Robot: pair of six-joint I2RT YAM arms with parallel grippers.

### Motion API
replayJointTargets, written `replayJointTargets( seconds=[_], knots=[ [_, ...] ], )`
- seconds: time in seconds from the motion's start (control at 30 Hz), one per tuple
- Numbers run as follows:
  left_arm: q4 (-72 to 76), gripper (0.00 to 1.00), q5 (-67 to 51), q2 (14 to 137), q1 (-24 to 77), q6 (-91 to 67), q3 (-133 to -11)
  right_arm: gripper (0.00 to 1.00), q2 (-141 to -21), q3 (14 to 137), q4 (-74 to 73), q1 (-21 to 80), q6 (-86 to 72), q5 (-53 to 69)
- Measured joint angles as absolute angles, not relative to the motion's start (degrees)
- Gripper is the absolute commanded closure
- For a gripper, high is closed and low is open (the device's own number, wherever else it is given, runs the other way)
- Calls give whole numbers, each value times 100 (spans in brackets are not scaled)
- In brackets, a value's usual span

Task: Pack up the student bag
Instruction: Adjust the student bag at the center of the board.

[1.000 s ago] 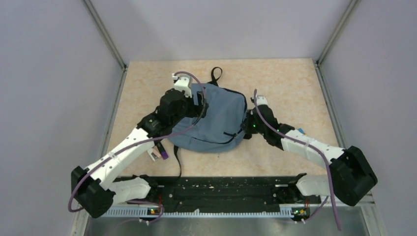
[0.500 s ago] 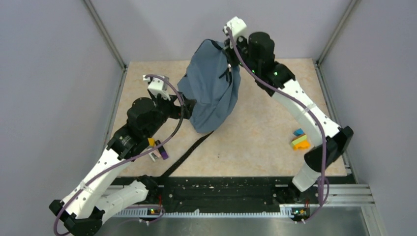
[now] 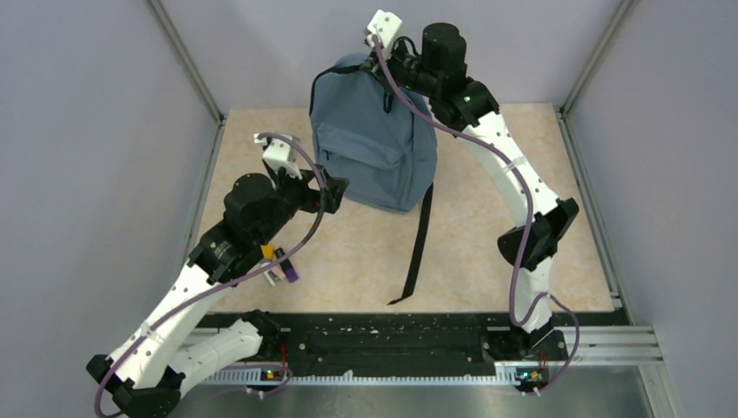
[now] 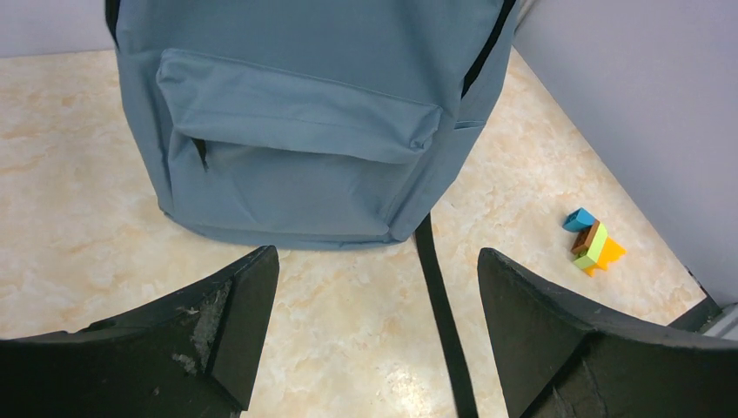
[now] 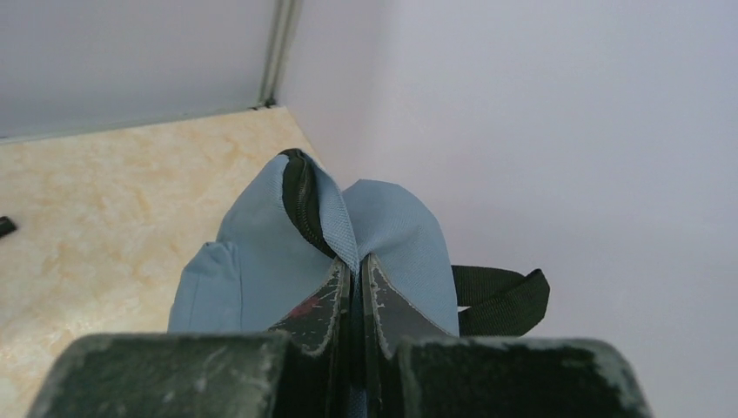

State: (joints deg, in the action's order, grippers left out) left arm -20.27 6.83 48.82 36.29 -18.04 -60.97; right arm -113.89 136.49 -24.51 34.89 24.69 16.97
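Note:
The student bag (image 3: 370, 139), a grey-blue backpack with a front pocket, hangs upright above the far middle of the table. My right gripper (image 3: 393, 71) is shut on a fold of its top fabric (image 5: 352, 248) beside the black zipper. A black strap (image 3: 420, 239) trails down onto the table. My left gripper (image 3: 329, 193) stands open, well above the table by the bag's left side, touching nothing. In the left wrist view the bag's pocket (image 4: 300, 131) fills the top, and the left gripper (image 4: 379, 270) has bare table between its fingers.
A small cluster of coloured blocks (image 4: 592, 242) lies on the table near the right wall. More small coloured items (image 3: 278, 266) sit under my left arm. The black top loop (image 5: 500, 300) sticks out beside my right fingers. Walls close in at back and sides.
My right arm lifted the bag from lying flat on the table to hanging upright, then turned its pocket side toward the camera. My left gripper pulled back off the bag toward the left.

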Motion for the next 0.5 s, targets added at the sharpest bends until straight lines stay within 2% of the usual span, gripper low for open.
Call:
replayJointTargets(
  seconds=[0.13,0.23,0.33,0.4,0.5],
  knots=[
    [-1964,9,757,4880,3629,-1802,-6031,100,-11216,13131,-2001,3483,2484,2362],
    [-1835,7,956,4836,3605,-1785,-5789,98,-10654,11911,-1192,3483,2458,2591],
    [-1754,7,1151,4814,3494,-1765,-5494,90,-9666,9988,148,3483,2239,2753],
    [-1712,7,1258,4842,3341,-1763,-5321,88,-9054,8871,972,3487,1977,2847],
    [-1581,7,1286,4939,3033,-1811,-5151,86,-8586,8044,1645,3555,1638,2956]
  ],
)
